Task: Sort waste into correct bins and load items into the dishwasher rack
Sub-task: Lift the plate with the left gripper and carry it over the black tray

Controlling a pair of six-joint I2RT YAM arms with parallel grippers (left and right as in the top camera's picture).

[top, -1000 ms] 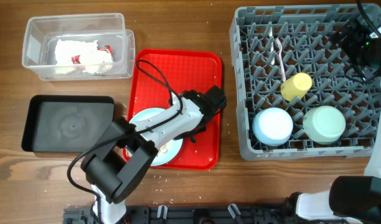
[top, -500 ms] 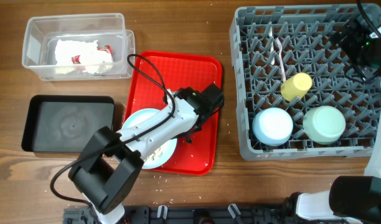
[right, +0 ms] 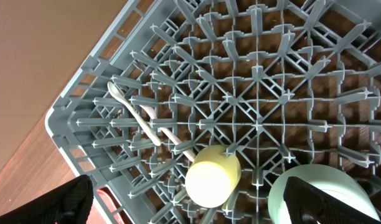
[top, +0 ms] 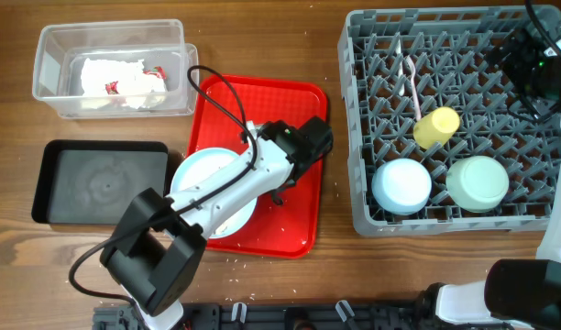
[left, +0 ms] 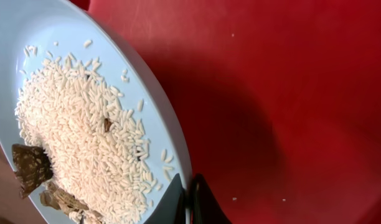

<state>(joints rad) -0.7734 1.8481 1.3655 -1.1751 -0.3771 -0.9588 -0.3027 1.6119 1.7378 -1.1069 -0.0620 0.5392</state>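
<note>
Wooden table: our left gripper pinches the plate by its rim. Our right gripper hangs spread above the rack.

Left arm hides much of the plate (overhead); wrist view crops perhaps half.

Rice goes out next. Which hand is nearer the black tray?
Left. The left hand grips the plate just right of the black tray; the right hand hovers over the rack, far right.
</note>
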